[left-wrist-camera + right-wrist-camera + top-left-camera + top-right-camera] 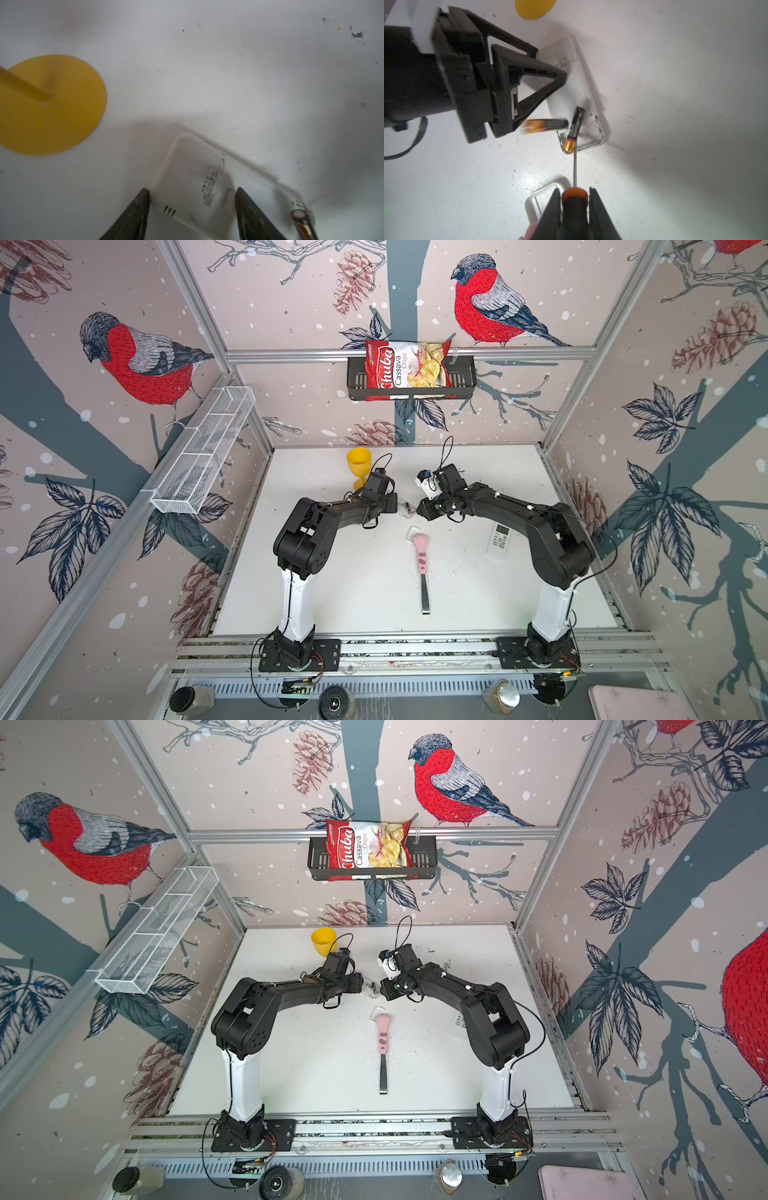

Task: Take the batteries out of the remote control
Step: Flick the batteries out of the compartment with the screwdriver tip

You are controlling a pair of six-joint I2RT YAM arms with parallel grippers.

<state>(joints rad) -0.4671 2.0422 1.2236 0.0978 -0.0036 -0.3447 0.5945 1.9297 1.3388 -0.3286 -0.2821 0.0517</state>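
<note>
Starting close in: seeing the right gripper clamped tight on the screwdriver by its handle, right next to the loose cover. Makes sense as a lever grip, with the thin shaft poked under a battery to tip it up out of the open bay at the remote's near end. Half in, half out, gold end riding on the tip. Spotting a second battery popping out over the remote's edge, too blurry to say more.

Further on, finding the left gripper with jaws part-way apart, one fingertip against the remote's far end and the other over its back. Reads as pinning it down against the prying, not a proper clamp. Can't swear to contact though.

Then the table: white, scuffed, peppered with dark specks. Also lying about: a pink-handled tool mid-table, another remote by the right arm, a yellow goblet toward the back. Beyond that, bird-and-pinecone wallpaper, a chips bag in a black rack on the back wall, and a white mesh tray on the left.
</note>
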